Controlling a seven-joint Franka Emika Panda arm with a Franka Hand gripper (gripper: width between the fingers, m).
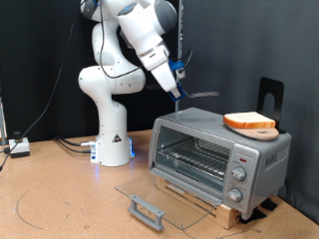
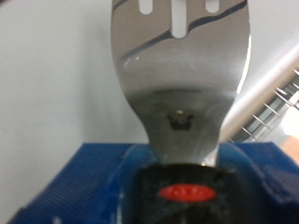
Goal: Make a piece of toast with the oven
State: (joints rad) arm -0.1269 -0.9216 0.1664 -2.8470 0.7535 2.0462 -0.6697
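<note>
The piece of toast [image 1: 249,122] lies flat on a round wooden board on the roof of the oven [image 1: 261,151], towards the exterior view's right. The oven's glass door [image 1: 164,191] is folded down flat and its wire rack [image 1: 194,154] shows inside. My gripper [image 1: 177,84] hangs above the oven's left end, shut on a black-handled spatula [image 1: 197,94] whose thin blade points right, over the roof and short of the toast. In the wrist view the slotted metal spatula blade [image 2: 182,84] fills the middle, with its black handle [image 2: 93,182] below and a bit of wire rack [image 2: 271,112] at the edge.
The oven stands on a wooden board [image 1: 204,207], with knobs [image 1: 239,175] on its right front panel. The door handle [image 1: 146,210] juts out near the exterior view's bottom. A black stand [image 1: 271,95] rises behind the toast. The robot's base [image 1: 112,139] and cables sit at left.
</note>
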